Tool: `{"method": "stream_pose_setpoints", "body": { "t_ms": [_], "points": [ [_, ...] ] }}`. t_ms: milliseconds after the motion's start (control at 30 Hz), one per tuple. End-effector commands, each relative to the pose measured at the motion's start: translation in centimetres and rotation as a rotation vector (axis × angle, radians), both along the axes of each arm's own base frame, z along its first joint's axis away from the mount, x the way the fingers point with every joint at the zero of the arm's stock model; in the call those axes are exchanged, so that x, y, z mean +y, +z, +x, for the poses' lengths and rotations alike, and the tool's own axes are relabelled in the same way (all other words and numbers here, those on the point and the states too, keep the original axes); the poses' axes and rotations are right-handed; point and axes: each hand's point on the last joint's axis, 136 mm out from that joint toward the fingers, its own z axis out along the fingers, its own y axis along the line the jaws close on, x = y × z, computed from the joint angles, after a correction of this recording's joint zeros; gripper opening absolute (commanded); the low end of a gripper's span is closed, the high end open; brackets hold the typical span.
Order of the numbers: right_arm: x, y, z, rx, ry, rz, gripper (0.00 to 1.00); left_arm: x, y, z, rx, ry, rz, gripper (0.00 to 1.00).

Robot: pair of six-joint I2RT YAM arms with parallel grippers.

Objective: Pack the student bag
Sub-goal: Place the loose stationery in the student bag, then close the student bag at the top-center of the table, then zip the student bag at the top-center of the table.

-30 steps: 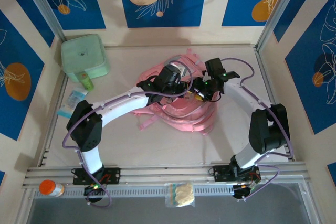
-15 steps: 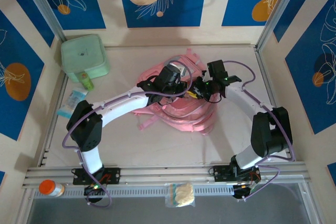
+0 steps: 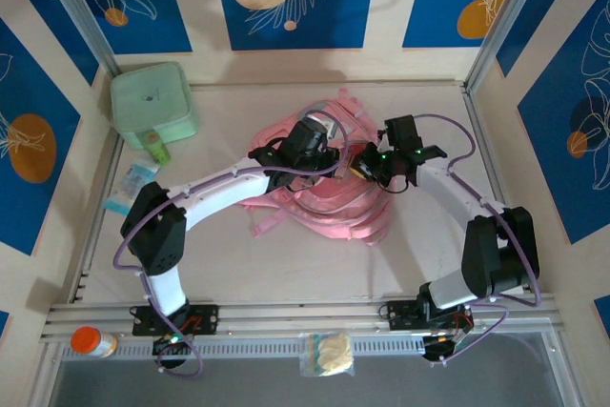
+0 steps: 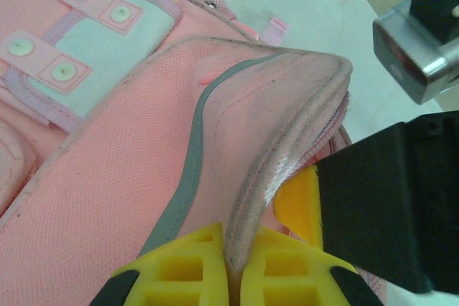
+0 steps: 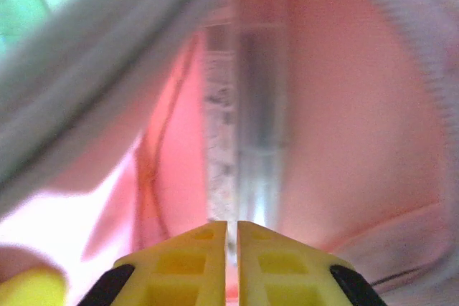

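Note:
The pink student bag [image 3: 324,205] lies in the middle of the table with its straps spread out. My left gripper [image 3: 335,161] is over its top, shut on a raised grey-piped edge of the bag [image 4: 237,177], which runs down between the yellow fingers [image 4: 233,266]. My right gripper [image 3: 362,167] faces it from the right, very close; its black body [image 4: 391,206] and one yellow finger [image 4: 301,202] show in the left wrist view. In the right wrist view its jaws [image 5: 232,249] stand almost together at the end of a slim clear-and-white item inside the open bag, pink fabric all around.
A mint-green soft case [image 3: 152,102] sits at the back left, with a small green bottle [image 3: 157,148] and blue packets [image 3: 132,186] in front of it. An orange-capped bottle [image 3: 93,341] and a clear snack packet [image 3: 327,354] lie on the near rail.
My right gripper has closed from about half open to nearly shut at the slim item inside the open bag, and it has shifted slightly right. The left arm has kept its grip and place.

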Motion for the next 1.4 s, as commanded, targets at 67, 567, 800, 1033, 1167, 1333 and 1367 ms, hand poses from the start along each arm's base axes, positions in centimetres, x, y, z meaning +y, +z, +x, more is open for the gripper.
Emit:
{"method": "stream_pose_setpoints", "body": {
  "t_ms": [67,567,800,1033,1167,1333,1367],
  "points": [
    [1.8,-1.9,-0.7,0.036,0.059,-0.033,0.07,-1.0,2.8,0.3,-0.030,0.001,-0.106,0.00],
    [-2.9,1.1,-4.2,0.004,0.033,-0.209,0.05,-2.3,3.2,-2.4,0.042,-0.122,-0.236,0.41],
    [-4.3,1.4,-7.4,0.029,0.068,-0.258,0.07,4.8,2.6,-2.8,0.053,0.043,-0.266,0.57],
    [0.7,-0.5,-9.0,0.079,0.195,-0.216,0.09,10.4,-4.7,0.8,0.254,0.308,-0.349,0.60],
    [1.4,-2.0,-8.8,0.125,0.199,-0.207,0.08,11.4,-7.4,2.6,0.297,0.394,-0.408,0.58],
    [1.1,-3.3,-8.5,0.138,0.193,-0.218,0.08,9.4,-7.9,3.8,0.313,0.354,-0.523,0.50],
    [1.1,-3.5,-8.5,0.143,0.194,-0.217,0.09,9.0,-8.2,3.8,0.327,0.347,-0.534,0.48]
  ]
}}
